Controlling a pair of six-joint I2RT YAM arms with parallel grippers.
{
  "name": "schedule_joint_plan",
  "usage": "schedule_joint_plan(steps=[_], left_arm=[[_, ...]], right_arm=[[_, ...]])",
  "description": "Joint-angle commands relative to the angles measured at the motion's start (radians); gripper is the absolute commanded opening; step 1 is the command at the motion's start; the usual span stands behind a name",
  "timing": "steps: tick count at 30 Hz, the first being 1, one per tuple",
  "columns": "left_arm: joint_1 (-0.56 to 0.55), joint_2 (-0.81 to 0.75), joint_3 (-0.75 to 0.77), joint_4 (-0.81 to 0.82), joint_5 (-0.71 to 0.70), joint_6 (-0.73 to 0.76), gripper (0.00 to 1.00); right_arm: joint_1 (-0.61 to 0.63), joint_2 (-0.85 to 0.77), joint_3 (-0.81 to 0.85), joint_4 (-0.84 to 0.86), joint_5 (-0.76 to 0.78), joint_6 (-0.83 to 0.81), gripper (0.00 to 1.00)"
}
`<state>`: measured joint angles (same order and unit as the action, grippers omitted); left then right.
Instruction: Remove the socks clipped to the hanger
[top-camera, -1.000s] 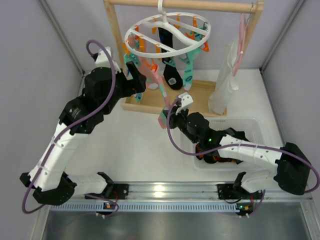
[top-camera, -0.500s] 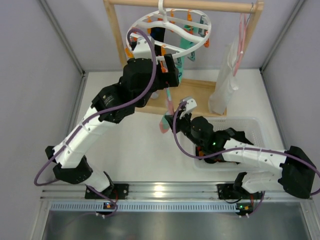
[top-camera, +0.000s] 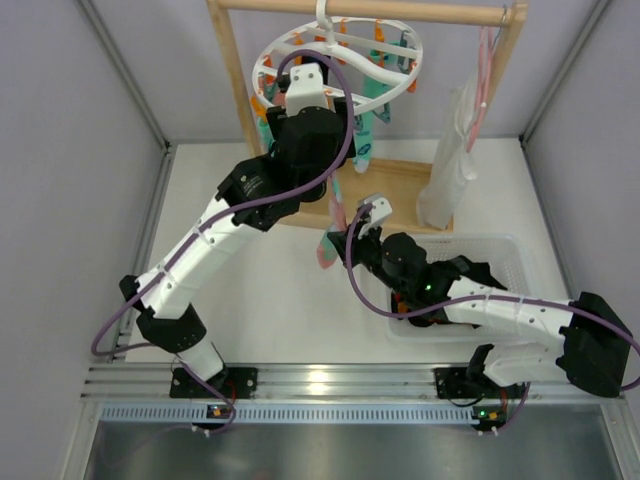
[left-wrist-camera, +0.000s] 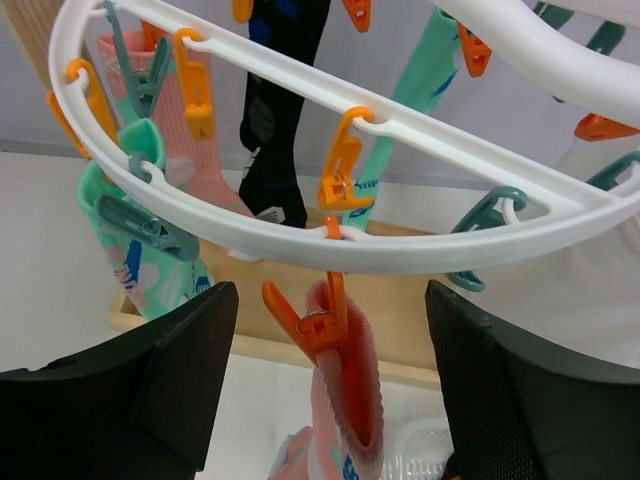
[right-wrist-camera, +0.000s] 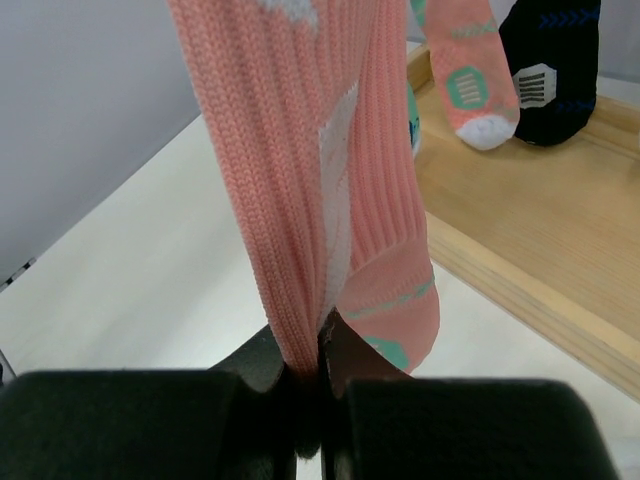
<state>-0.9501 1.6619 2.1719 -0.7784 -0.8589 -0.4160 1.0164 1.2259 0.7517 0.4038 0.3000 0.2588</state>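
A pink sock (left-wrist-camera: 345, 400) hangs from an orange clip (left-wrist-camera: 322, 318) under the hanger (left-wrist-camera: 420, 255) ring. Its lower end is pinched in the closed right gripper (right-wrist-camera: 320, 345), near the basket (top-camera: 500, 242). The left gripper (left-wrist-camera: 330, 300), jaws wide and empty, straddles that clip, having moved across from beside the rack (top-camera: 232, 70) post.

I see a wooden rack (top-camera: 238, 90) at the back of the counter (top-camera: 270, 300). A long white garment (top-camera: 450, 170) and a thin pink hanger (top-camera: 486, 70) hang at its right end, with a plastic bin (top-camera: 505, 240) in front of them.
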Motion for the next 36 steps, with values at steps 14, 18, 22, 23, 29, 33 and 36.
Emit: schedule_joint_plan(steps=[14, 18, 22, 23, 29, 33, 36], left_arm=[[0.03, 0.071, 0.071, 0.031, -0.118, 0.071, 0.51], [0.04, 0.078, 0.08, 0.034, -0.082, 0.071, 0.33], [0.047, 0.081, 0.088, 0.037, -0.037, 0.063, 0.22], [0.047, 0.084, 0.088, 0.036, -0.037, 0.063, 0.22], [0.053, 0.078, 0.083, 0.037, -0.011, 0.051, 0.14], [0.06, 0.07, 0.086, 0.037, 0.014, 0.039, 0.14], [0.074, 0.067, 0.083, 0.037, 0.041, 0.031, 0.13]], right_arm=[[0.002, -0.032, 0.005, 0.029, -0.029, -0.001, 0.0], [0.002, -0.04, -0.006, 0.03, -0.025, -0.001, 0.0], [0.002, -0.069, -0.025, 0.01, 0.004, -0.001, 0.0], [0.001, -0.092, -0.031, 0.007, 0.011, -0.001, 0.0], [0.001, -0.228, -0.078, -0.064, 0.005, -0.009, 0.0], [0.001, -0.354, -0.086, -0.14, -0.054, -0.021, 0.0], [0.001, -0.449, -0.083, -0.231, -0.02, -0.03, 0.0]])
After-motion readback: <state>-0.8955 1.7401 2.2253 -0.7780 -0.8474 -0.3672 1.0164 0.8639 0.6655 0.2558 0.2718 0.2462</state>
